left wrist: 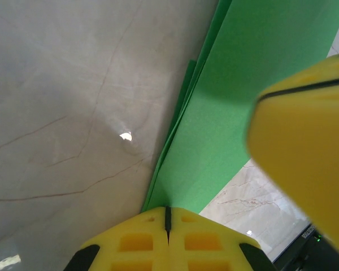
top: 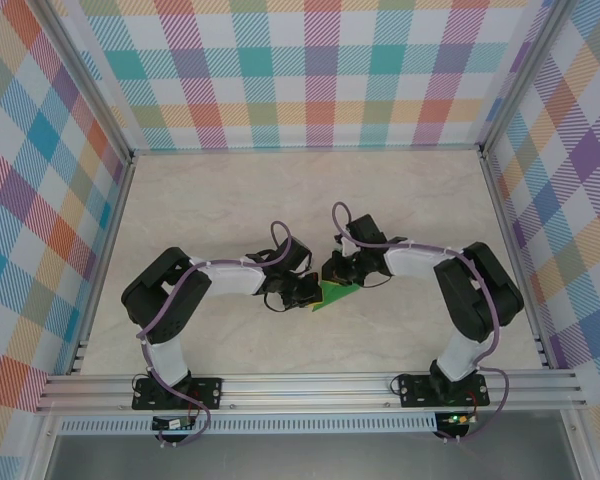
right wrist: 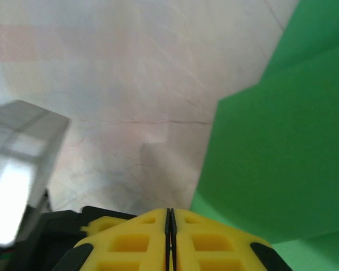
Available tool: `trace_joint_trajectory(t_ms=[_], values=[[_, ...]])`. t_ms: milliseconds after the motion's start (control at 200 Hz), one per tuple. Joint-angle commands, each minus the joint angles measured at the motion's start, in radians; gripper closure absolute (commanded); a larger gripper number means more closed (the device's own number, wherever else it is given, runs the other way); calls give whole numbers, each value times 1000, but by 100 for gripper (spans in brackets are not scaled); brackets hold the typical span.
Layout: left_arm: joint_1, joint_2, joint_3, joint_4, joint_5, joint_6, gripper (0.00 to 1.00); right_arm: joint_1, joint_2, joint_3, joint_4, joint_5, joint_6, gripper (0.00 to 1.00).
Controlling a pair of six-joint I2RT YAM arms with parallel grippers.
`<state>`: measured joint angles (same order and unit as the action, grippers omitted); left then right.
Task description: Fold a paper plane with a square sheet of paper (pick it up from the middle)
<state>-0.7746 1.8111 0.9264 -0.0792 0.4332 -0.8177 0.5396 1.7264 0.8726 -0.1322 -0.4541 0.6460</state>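
At the middle of the worktop [top: 230,200], my two arms meet nose to nose over the paper [top: 340,295]. From above I see it as a small green angular patch between the two wrists, towards the near side.

Through the left wrist camera, the left fingers [left wrist: 183,240] are pressed together with no gap along the seam. The paper [left wrist: 243,84] narrows down right into that seam, so I read it as pinched there. It runs away from the fingers as a long creased strip, with layered edges showing along its left side and the pale marbled worktop [left wrist: 62,113] behind it. A blurred yellow pad of the right fingers [left wrist: 305,158] sits in front of the strip's right side.

Through the right wrist camera, the right fingers [right wrist: 183,240] are nearly together but still closing. The paper [right wrist: 277,152] lies just to their right as stepped, folded layers, and its lower edge comes up against the right-hand pad. I can't tell whether any of it is caught between these fingers.
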Motion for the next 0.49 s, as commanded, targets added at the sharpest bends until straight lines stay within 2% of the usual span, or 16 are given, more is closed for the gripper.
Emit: trace_joint_trajectory(t_ms=[0, 165, 490], values=[[0, 8, -41, -106, -47, 7, 100, -2, 38, -25, 14, -10, -20, 90], [-1, 11, -54, -124, -52, -9, 100, -20, 58, -44, 17, 21, -66, 91], [0, -3, -117, -152, -45, -13, 100, -273, 115, -12, 72, 12, -61, 91]])
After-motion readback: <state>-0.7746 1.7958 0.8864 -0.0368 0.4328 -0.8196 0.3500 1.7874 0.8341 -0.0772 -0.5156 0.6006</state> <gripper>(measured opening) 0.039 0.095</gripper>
